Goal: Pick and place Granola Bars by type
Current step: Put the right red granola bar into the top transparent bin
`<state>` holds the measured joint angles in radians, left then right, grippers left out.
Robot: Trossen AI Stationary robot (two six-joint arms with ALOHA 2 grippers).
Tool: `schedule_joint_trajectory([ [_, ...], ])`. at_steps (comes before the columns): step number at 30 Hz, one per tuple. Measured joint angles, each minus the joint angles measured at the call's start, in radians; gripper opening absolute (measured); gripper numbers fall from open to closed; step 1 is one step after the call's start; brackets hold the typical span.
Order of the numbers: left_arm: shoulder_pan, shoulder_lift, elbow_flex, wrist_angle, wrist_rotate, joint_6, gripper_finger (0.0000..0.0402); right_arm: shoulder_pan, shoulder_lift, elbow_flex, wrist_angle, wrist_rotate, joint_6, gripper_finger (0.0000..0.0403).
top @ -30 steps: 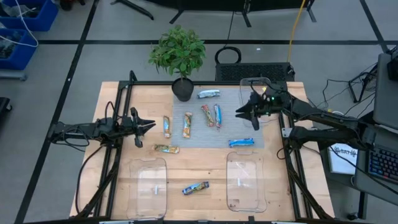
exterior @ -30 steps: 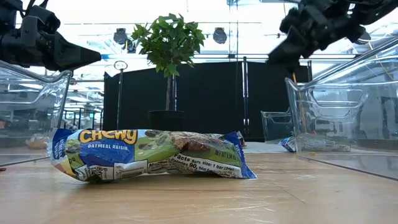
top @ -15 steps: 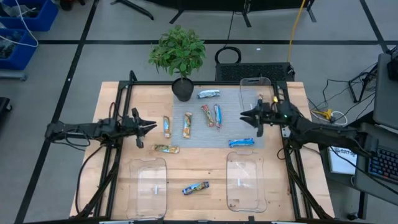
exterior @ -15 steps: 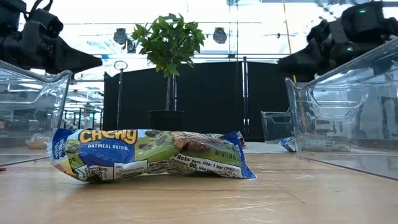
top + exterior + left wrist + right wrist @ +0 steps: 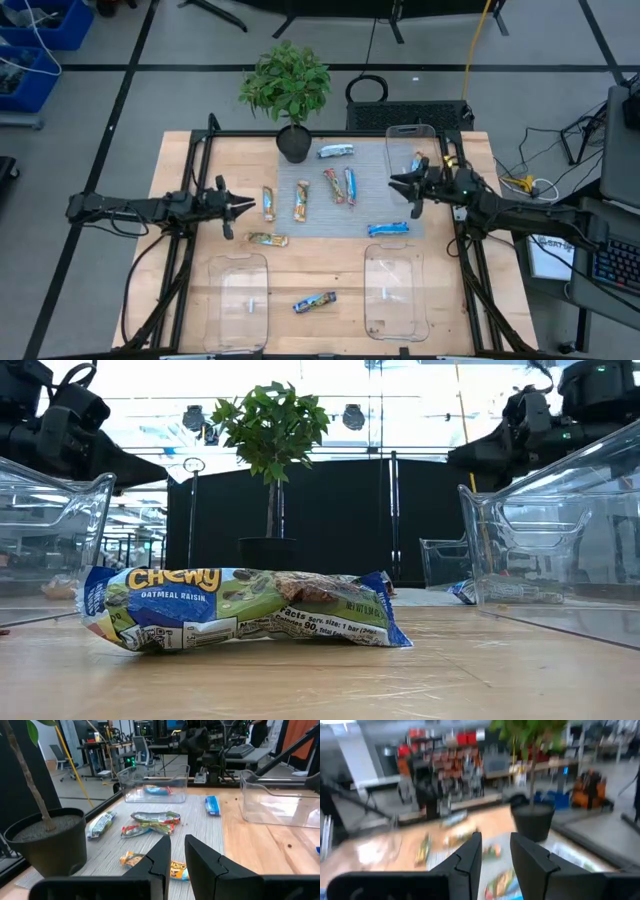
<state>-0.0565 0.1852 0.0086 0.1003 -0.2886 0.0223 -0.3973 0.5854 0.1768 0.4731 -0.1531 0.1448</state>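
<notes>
The right gripper (image 5: 404,186) has drifted toward 4 o'clock over the far tray (image 5: 410,143), fingers slightly apart, holding nothing.

Floor: grey panels (image 5: 90,130) are seen, divided by dark lines.
Worktop: a light wooden top (image 5: 330,275) is set in a black frame, with a grey mat (image 5: 350,215) laid on its far half.
Plant: a green potted plant (image 5: 288,88) is placed at the far edge.
Storage: blue bins (image 5: 40,40) are kept on the floor, far left.
Desk: a keyboard (image 5: 612,262) is seen at the right.
Backdrop: black screens (image 5: 330,520) are stood behind the worktop.
Light: bright light is given from above.
</notes>
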Motion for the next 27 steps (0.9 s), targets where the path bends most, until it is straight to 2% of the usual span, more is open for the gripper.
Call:
schedule_joint_trajectory([
  [3,0.000,0.000,0.000,0.000,0.000,-0.002,0.0063,0.028,0.001,0.080,-0.256,0.020,0.020,0.0093],
  [6,0.000,0.000,0.000,0.002,0.000,-0.002,0.0063,0.077,0.015,0.165,-0.492,0.139,0.030,0.0093],
  [8,0.000,0.000,0.000,0.004,0.000,-0.002,0.0063,0.113,0.029,0.205,-0.574,0.214,0.028,0.0093],
  [10,0.000,0.000,0.000,0.003,0.000,-0.002,0.0063,0.142,0.039,0.226,-0.592,0.251,0.029,0.0093],
  [14,0.000,0.000,0.000,0.004,0.000,-0.002,0.0063,0.181,0.068,0.241,-0.582,0.258,0.046,0.0093],
  [20,0.000,0.000,0.000,0.007,-0.001,-0.001,0.0063,0.240,0.184,0.254,-0.472,0.263,0.051,0.0093],
  [25,0.000,0.000,0.001,0.009,-0.001,-0.001,0.0063,0.273,0.331,0.394,-0.581,0.337,0.029,0.0093],
  [27,0.000,0.000,0.001,0.009,-0.001,-0.001,0.0063,0.276,0.385,0.467,-0.632,0.336,0.017,0.0093],
])
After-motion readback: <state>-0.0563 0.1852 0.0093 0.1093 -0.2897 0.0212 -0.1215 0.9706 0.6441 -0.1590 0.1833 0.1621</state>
